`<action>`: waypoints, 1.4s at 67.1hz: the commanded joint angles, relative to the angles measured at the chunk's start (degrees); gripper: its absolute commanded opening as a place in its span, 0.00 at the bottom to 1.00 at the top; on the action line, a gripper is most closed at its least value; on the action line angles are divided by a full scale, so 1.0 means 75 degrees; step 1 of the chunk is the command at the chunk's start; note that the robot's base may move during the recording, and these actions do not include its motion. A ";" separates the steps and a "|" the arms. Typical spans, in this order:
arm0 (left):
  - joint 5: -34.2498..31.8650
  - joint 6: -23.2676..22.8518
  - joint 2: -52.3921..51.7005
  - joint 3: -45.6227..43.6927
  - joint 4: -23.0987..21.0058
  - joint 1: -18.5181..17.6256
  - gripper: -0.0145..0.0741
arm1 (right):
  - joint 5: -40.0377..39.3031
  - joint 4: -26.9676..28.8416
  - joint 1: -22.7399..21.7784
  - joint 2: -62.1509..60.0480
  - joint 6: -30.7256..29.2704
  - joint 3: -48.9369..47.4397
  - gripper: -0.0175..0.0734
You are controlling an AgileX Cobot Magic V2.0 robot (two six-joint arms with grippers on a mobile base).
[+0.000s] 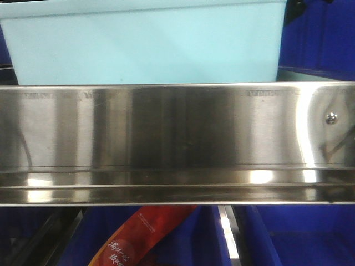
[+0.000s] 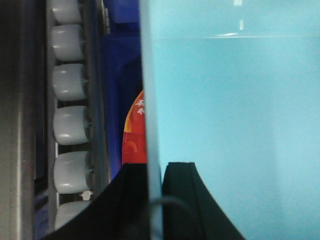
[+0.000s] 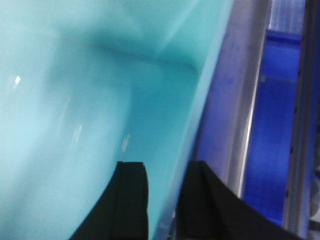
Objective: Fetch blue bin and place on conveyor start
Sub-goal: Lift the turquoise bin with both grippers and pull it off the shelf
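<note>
The blue bin [image 1: 145,47] is a pale cyan tub standing behind the steel shelf rail, at the top of the front view. In the left wrist view my left gripper [image 2: 155,167] is shut on the blue bin's side wall [image 2: 152,100], with one black finger outside it and one inside over the bin's interior [image 2: 235,125]. In the right wrist view my right gripper [image 3: 165,165] is shut on the opposite wall [image 3: 200,100], with one finger inside the blue bin [image 3: 75,110] and one outside. The conveyor start is out of view. Part of my right gripper shows at the top right of the front view.
A shiny stainless steel shelf rail [image 1: 177,144] spans the front view below the bin. Dark royal-blue bins [image 1: 316,39] flank it and lie below [image 1: 299,233]. A red packet [image 1: 144,233] lies underneath. Grey rollers [image 2: 70,125] run along the left. Another steel rail [image 3: 245,130] runs to the right.
</note>
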 commanded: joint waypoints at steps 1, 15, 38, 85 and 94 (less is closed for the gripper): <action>0.0032 0.0031 -0.0090 -0.0138 -0.0041 -0.0008 0.04 | -0.0076 -0.0081 -0.0018 -0.0083 0.0091 -0.0050 0.02; 0.0184 0.0031 -0.0532 -0.0154 -0.0109 -0.0008 0.04 | -0.0010 -0.0081 -0.0018 -0.0624 0.0091 -0.0050 0.02; 0.0434 0.0031 -0.2111 -0.0154 -0.0484 -0.0143 0.04 | 0.0043 -0.0052 -0.0005 -0.2139 0.0091 -0.0050 0.02; 0.0372 0.0031 -0.2949 -0.0154 -0.0334 -0.0621 0.04 | -0.0077 0.0134 -0.0005 -0.2887 0.0091 -0.0050 0.02; 0.0372 0.0031 -0.2949 -0.0154 -0.0215 -0.0621 0.04 | -0.0092 0.0134 -0.0005 -0.2887 0.0091 -0.0050 0.02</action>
